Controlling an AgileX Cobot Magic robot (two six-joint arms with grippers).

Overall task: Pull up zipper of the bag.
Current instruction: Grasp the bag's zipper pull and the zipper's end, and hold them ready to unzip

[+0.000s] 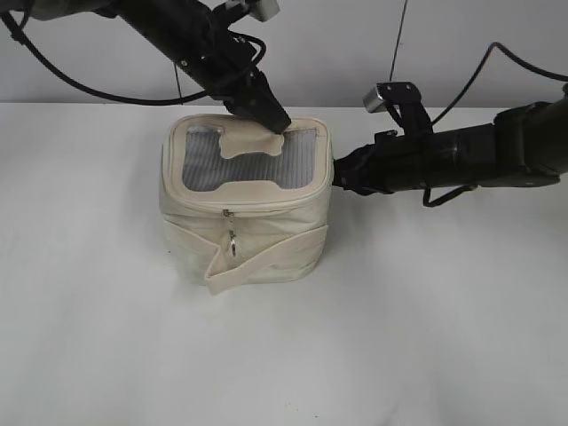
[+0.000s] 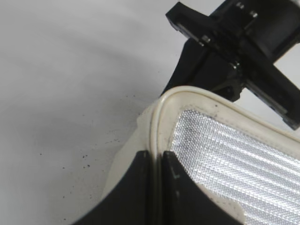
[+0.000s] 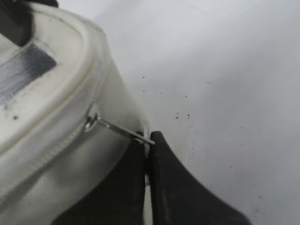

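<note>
The cream bag (image 1: 257, 235) stands mid-table with its grey see-through top panel (image 1: 204, 164) and wide strap (image 1: 266, 257). The zipper (image 1: 266, 206) runs round the top rim; one silver pull (image 1: 232, 244) hangs at the front. My left gripper (image 1: 277, 120) is shut on the bag's back rim (image 2: 157, 126), with its fingertips (image 2: 154, 157) pinching the piping. My right gripper (image 1: 342, 173) is at the bag's right side. It is shut on the other silver pull (image 3: 117, 127), which stretches from the zipper track (image 3: 56, 145) to the fingertips (image 3: 149, 140).
The white table (image 1: 444, 311) surrounds the bag. The right arm (image 1: 479, 155) lies low across the right side. The left arm (image 1: 191, 35) comes down from the back left. Black cables hang at the back wall.
</note>
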